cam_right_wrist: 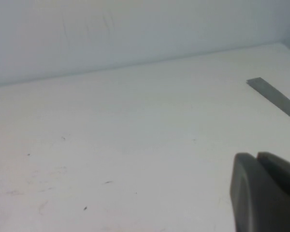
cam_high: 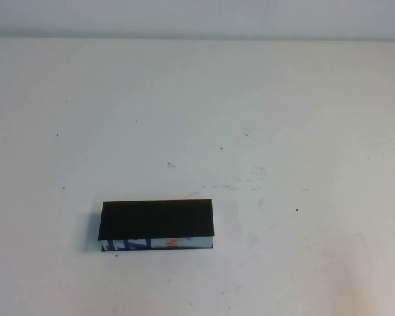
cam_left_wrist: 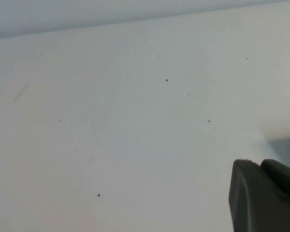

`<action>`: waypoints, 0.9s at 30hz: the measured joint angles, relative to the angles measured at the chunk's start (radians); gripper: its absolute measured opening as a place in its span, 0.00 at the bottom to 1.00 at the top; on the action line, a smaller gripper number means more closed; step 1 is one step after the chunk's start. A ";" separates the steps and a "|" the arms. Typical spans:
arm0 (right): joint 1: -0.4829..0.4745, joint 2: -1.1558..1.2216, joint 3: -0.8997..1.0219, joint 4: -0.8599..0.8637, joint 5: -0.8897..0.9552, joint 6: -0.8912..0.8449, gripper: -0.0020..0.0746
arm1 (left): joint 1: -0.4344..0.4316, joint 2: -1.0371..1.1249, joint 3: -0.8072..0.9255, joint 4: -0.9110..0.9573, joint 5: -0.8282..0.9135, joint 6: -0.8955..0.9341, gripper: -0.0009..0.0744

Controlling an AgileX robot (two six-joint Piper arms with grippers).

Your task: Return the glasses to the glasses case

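I see the glasses case (cam_high: 157,220) lying lid-down-shut on the bench (cam_high: 283,118) — no glasses in view. It looks rigid and light; I'd lift the lid by its front edge. Right claw (cam_right_wrist: 261,193) is clenched, empty, off the case; left claw (cam_left_wrist: 263,195) — the same.

The glasses case (cam_high: 157,220) looked matt black with a printed, paper-like white front edge; the table (cam_high: 283,99) was smooth, matt white, lightly scuffed and speckled
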 joint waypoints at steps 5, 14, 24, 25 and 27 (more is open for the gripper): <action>-0.032 -0.092 0.001 0.004 0.120 0.000 0.01 | 0.021 0.000 0.004 0.000 0.058 -0.006 0.01; -0.034 -0.109 0.001 -0.021 0.290 -0.012 0.01 | 0.026 0.000 0.004 -0.003 0.085 -0.010 0.01; -0.034 -0.109 0.001 -0.021 0.303 -0.022 0.01 | 0.026 0.000 0.004 -0.003 0.085 -0.010 0.01; -0.034 -0.109 0.001 -0.019 0.303 -0.022 0.01 | 0.026 0.000 0.004 -0.003 0.085 -0.010 0.01; -0.034 -0.109 0.001 -0.019 0.303 -0.022 0.01 | 0.026 0.000 0.004 -0.003 0.085 -0.010 0.01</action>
